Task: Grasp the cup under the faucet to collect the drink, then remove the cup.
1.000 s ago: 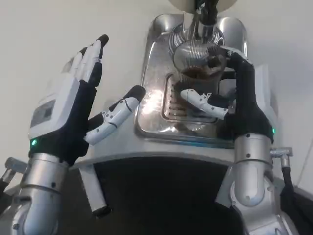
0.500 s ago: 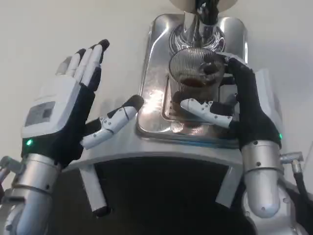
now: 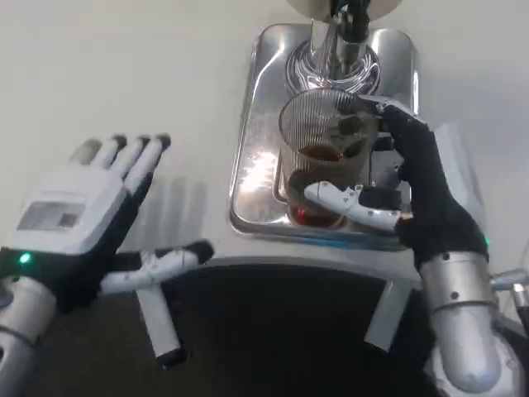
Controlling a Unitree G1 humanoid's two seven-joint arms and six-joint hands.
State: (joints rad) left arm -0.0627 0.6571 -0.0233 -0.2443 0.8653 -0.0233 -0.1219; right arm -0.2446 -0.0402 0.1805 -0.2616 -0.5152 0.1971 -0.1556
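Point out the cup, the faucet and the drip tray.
cup (image 3: 324,136): head view, ribbed glass wall near the rim.
faucet (image 3: 347,23): head view, dark spout above the cup.
drip tray (image 3: 258,169): head view, bare shiny left side.

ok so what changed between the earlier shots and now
The right hand, holding the cup, has drawn it back from the faucet toward the front edge of the drip tray; the dark drink sits in the cup's bottom. The left hand has dropped lower and left, away from the tray, fingers apart and holding nothing. The grip on the cup, the tray and the faucet stayed as they were.
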